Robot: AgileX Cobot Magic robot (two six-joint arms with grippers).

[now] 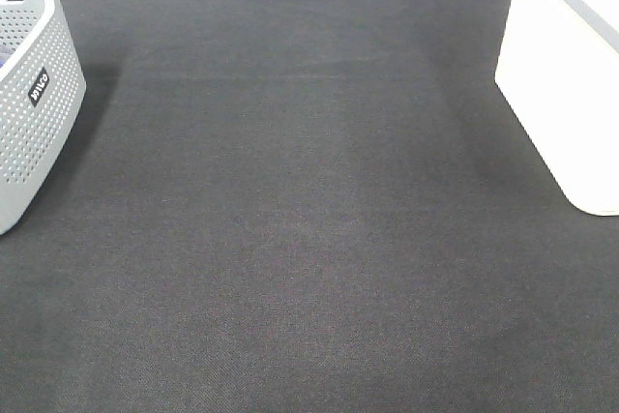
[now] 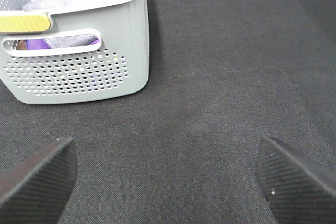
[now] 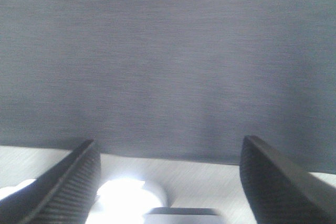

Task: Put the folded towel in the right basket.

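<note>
The folded terracotta towel does not show in any view. The right basket (image 1: 561, 94), a plain white smooth-walled bin, stands at the right edge of the black mat (image 1: 309, 220). My left gripper (image 2: 167, 174) is open and empty, high over the mat in front of the grey perforated basket. My right gripper (image 3: 168, 153) is open and empty, its fingers over the mat's edge and a pale surface. Neither gripper shows in the exterior high view.
A grey perforated basket (image 1: 34, 113) with a small black label stands at the mat's left edge. In the left wrist view it (image 2: 79, 72) holds several cloths, purple, blue and grey, with a yellow strip on its rim.
</note>
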